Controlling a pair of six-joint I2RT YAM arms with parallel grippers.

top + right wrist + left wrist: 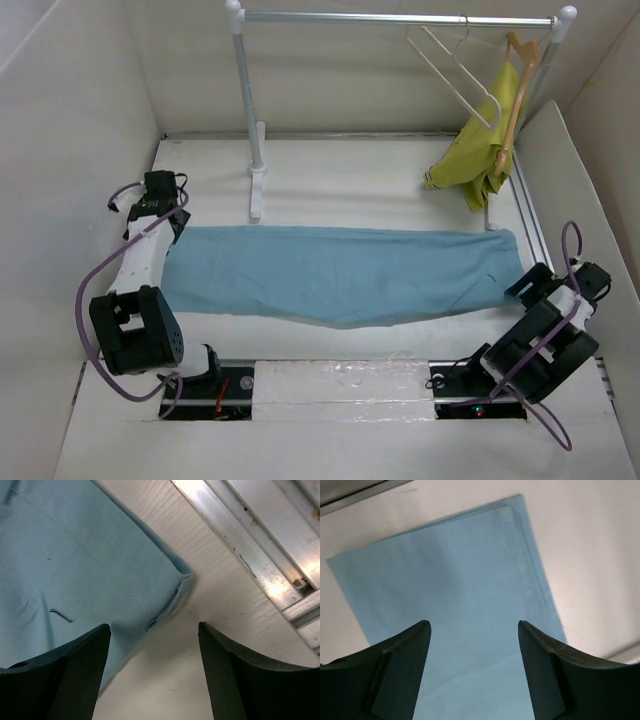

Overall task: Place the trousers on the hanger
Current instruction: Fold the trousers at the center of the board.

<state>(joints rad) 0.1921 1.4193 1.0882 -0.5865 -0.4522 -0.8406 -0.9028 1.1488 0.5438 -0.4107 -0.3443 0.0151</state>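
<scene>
The light blue trousers (340,272) lie flat and stretched left to right across the table. The cream-white hanger (455,70) hangs on the rack's rail at the back right, far from both grippers. My left gripper (172,228) is open and empty above the trousers' left end; in the left wrist view the cloth (450,580) fills the gap between the fingers (474,625). My right gripper (525,283) is open and empty at the trousers' right end; in the right wrist view its fingers straddle the cloth's edge at the corner (170,580).
A white clothes rack (247,100) with a metal rail (400,17) stands at the back. A tan wooden hanger (517,95) carries a yellow-green garment (475,150) on the rail's right end. An aluminium track (250,545) runs along the table's right side. White walls enclose the table.
</scene>
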